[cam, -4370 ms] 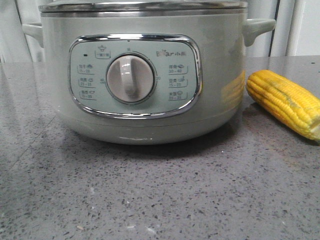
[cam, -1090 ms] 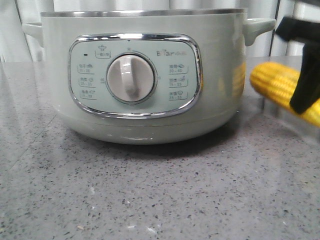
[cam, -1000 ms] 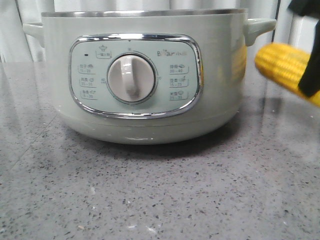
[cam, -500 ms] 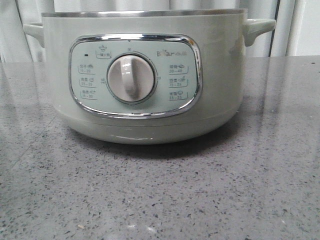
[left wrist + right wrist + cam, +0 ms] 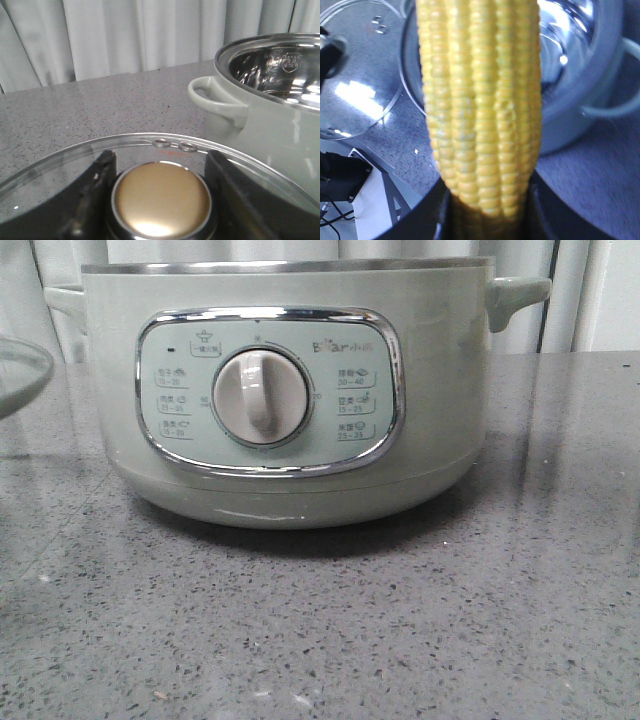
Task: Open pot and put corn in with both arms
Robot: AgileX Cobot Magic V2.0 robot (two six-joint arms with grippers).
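The pale green pot [image 5: 290, 390] stands open in the middle of the counter, and its steel inside [image 5: 280, 65] shows nothing in it. My left gripper [image 5: 161, 200] is shut on the brass-coloured knob of the clear glass lid [image 5: 170, 142], which it holds just left of the pot's side handle [image 5: 215, 97]. An edge of the lid [image 5: 20, 375] shows at the far left of the front view. My right gripper [image 5: 487, 200] is shut on the lower end of the yellow corn [image 5: 480, 100]. The corn hangs high above the pot's open mouth [image 5: 575, 65]. The front view shows neither the corn nor either gripper.
Around the pot lies a grey speckled counter [image 5: 400, 620], with white curtains [image 5: 125, 35] behind it. The right wrist view shows the counter's edge, and a black box with cables [image 5: 340, 180] below it. The pot's right handle [image 5: 515, 295] sticks out to the side.
The lid has come off the pot and now shows at the left edge of the front view. The right gripper lifted the corn from beside the pot, up out of the front view.
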